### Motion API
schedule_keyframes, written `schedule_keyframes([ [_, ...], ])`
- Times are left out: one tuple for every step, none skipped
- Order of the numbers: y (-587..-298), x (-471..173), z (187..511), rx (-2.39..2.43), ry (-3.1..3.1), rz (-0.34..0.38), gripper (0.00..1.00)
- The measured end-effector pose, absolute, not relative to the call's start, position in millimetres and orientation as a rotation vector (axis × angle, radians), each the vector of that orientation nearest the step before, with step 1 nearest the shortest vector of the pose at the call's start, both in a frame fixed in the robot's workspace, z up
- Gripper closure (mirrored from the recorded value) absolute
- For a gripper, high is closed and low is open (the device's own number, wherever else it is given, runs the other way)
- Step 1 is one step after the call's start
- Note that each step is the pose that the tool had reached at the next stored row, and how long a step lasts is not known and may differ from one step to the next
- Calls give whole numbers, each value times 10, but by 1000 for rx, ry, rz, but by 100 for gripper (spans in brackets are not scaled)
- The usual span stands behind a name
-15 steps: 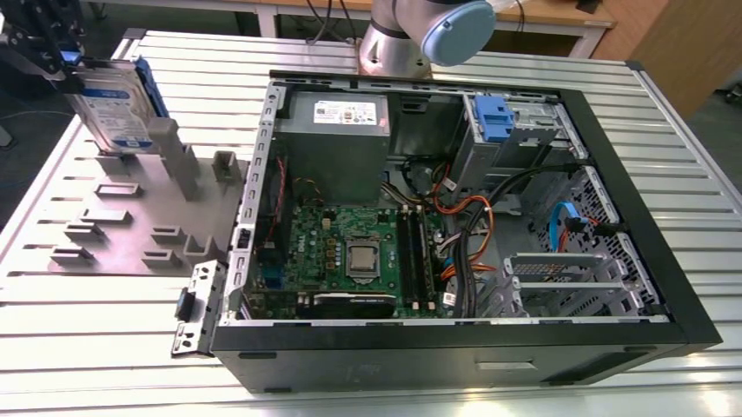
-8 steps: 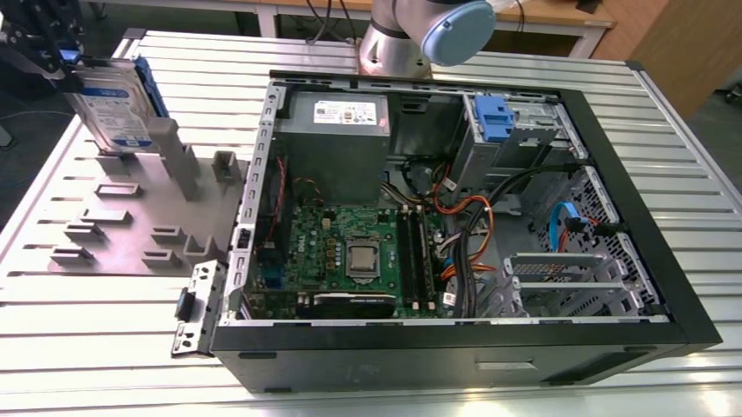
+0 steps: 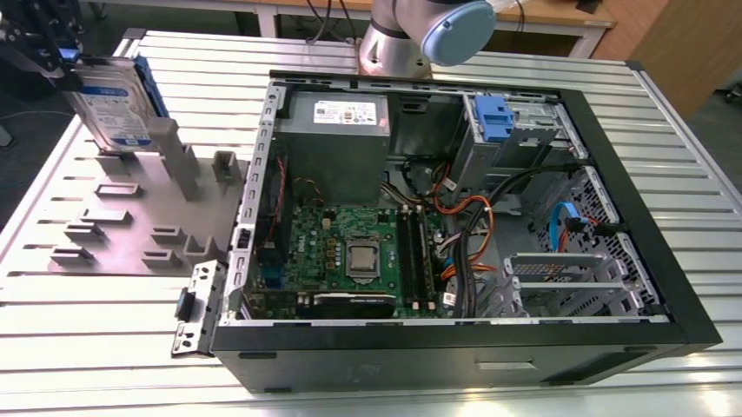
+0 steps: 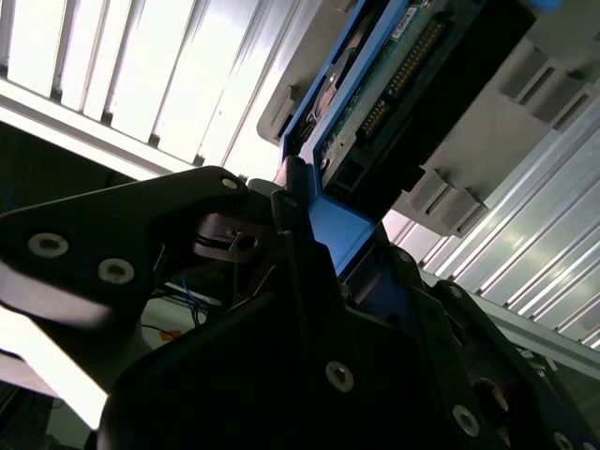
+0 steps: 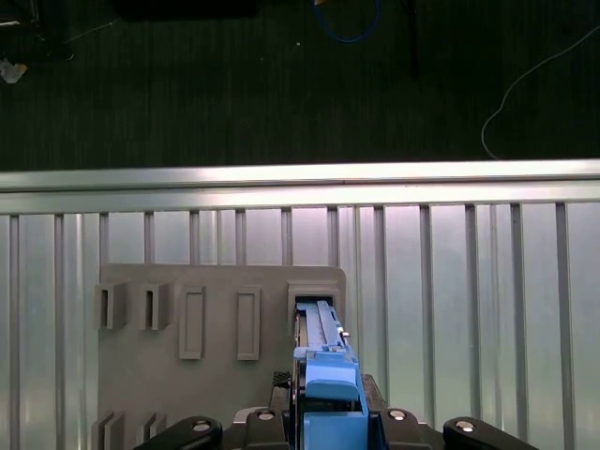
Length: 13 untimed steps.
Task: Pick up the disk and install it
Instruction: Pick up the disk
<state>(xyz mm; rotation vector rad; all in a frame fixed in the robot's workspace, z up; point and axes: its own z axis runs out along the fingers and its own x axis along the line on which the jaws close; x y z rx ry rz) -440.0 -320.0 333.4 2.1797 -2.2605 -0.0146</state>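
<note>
On a ribbed aluminium desk (image 3: 104,347), in the exterior view: an open black computer case (image 3: 464,356) at centre, a grey slotted holder plate (image 3: 139,204) at nine o'clock. Up at ten o'clock, held upright in the black tool (image 3: 68,74): the flat rectangular silver-grey disk (image 3: 116,109) with white-and-blue label and blue plastic bracket. Lower edge right at a tall slot of the plate; touching or just clear, cannot tell. In both wrist views, jaws clamped against the blue bracket.
</note>
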Motion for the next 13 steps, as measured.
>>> schedule_keyframes([
  [-3200,-4399,3336,2180,-2260,-15,64],
  [-3200,-4400,3339,2180,-2260,-15,64],
  [-3199,-4399,3339,2180,-2261,-15,64],
  [-3199,-4399,3340,2180,-2261,-15,64],
  [-3200,-4400,3343,2180,-2261,-15,64],
  [-3200,-4400,3346,2180,-2261,-16,64],
  [-3200,-4400,3348,2180,-2261,-16,64],
  [-3200,-4399,3351,2180,-2261,-17,64],
  [-3200,-4400,3354,2181,-2261,-17,64],
  [-3200,-4400,3357,2181,-2261,-17,64],
  [-3200,-4400,3360,2181,-2261,-17,64],
  [-3200,-4399,3363,2181,-2261,-17,64],
  [-3200,-4400,3365,2181,-2261,-17,64],
])
